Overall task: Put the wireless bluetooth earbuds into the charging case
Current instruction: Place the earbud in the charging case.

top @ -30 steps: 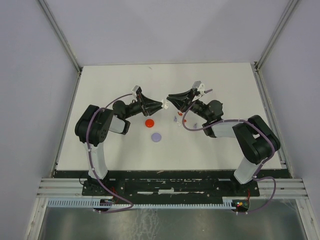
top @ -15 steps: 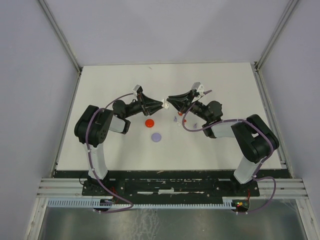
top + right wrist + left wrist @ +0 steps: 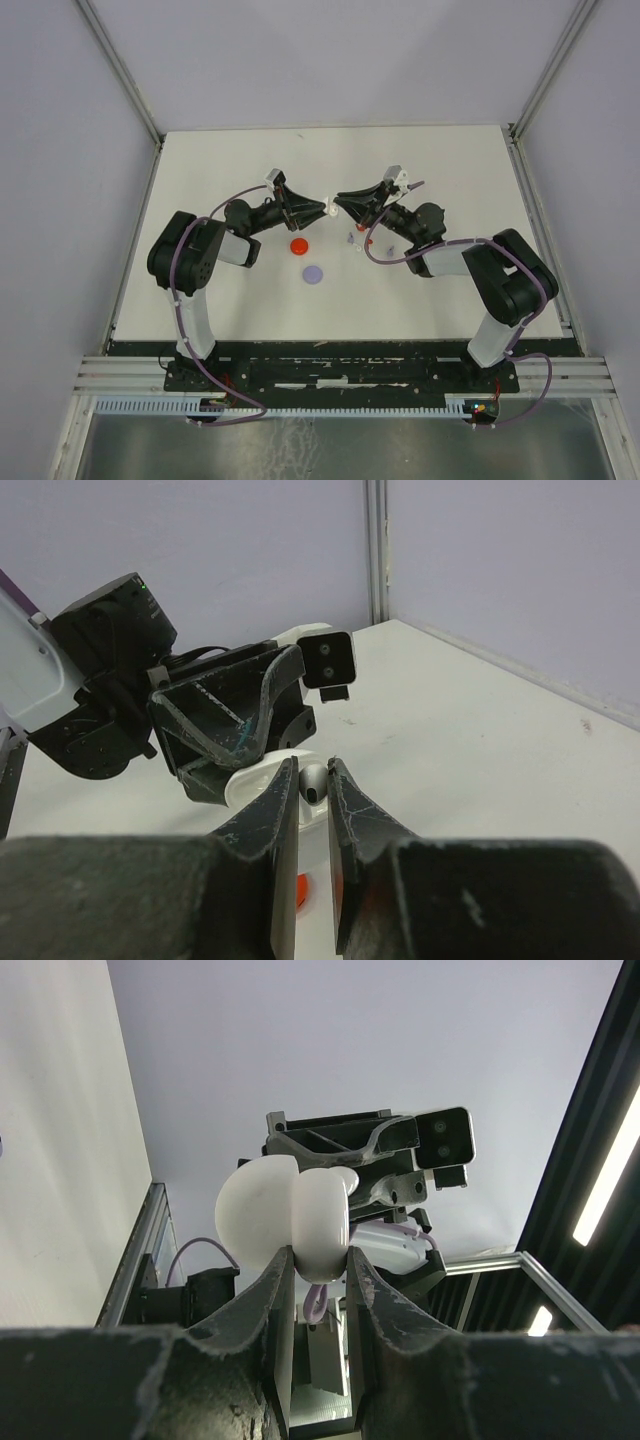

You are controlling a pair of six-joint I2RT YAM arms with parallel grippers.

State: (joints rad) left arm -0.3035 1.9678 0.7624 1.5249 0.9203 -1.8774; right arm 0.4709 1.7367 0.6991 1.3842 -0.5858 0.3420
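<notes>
Top external view: I am seeing both arms meeting tip to tip above the middle of the table. The left gripper and the right gripper are nearly touching there. What they are carrying is too small to resolve from this camera.

Left wrist view: the fingers are clamping a white rounded charging case by its lower edge. The case is filling the centre of the frame and hiding the right gripper's tips behind it. I cannot tell whether its lid is standing open.

Right wrist view: the jaws are closed on a small white earbud. It is only partly showing between them, just beside the case held opposite.

The loose earbuds are lying on the table below the right gripper, just right of centre in the top view. Their colours are barely readable. A red disc and a purple disc are sitting near centre, apart from each other.
</notes>
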